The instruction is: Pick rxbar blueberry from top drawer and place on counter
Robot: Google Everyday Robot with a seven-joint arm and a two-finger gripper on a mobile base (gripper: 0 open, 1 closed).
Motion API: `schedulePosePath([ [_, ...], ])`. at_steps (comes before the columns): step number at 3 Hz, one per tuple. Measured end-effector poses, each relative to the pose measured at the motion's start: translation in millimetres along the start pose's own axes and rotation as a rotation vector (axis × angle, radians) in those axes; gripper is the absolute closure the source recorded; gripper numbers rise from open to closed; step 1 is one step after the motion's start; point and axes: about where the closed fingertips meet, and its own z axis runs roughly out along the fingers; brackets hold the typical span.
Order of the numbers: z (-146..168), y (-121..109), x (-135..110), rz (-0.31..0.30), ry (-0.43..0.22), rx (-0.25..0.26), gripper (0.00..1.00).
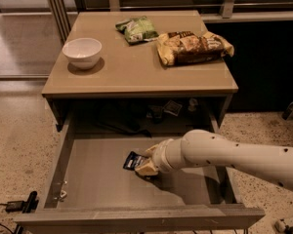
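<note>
The top drawer (95, 179) is pulled open below the counter (136, 69). The rxbar blueberry (132, 161), a small dark bar with white lettering, lies on the drawer floor near the middle. My gripper (145, 168) reaches in from the right on a white arm and is closed on the bar's right end, holding it. Most of the bar is covered by the gripper; only its left end shows.
On the counter stand a white bowl (82, 52) at the left, a green snack bag (136, 29) at the back and a yellow-brown chip bag (193, 47) at the right. Dark clutter (161, 110) lies at the drawer's back. A dark device (24, 202) lies on the floor at left.
</note>
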Motion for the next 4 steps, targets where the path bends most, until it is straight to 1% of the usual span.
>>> schedulePosePath([
  [1, 1, 4, -3, -0.003, 0.01, -0.019, 1.0],
  [2, -14, 10, -23, -0.04, 0.01, -0.031, 1.0],
  [3, -48, 13, -52, -0.094, -0.012, -0.013, 1.0],
  [4, -68, 13, -68, -0.125, -0.023, -0.002, 1.0],
])
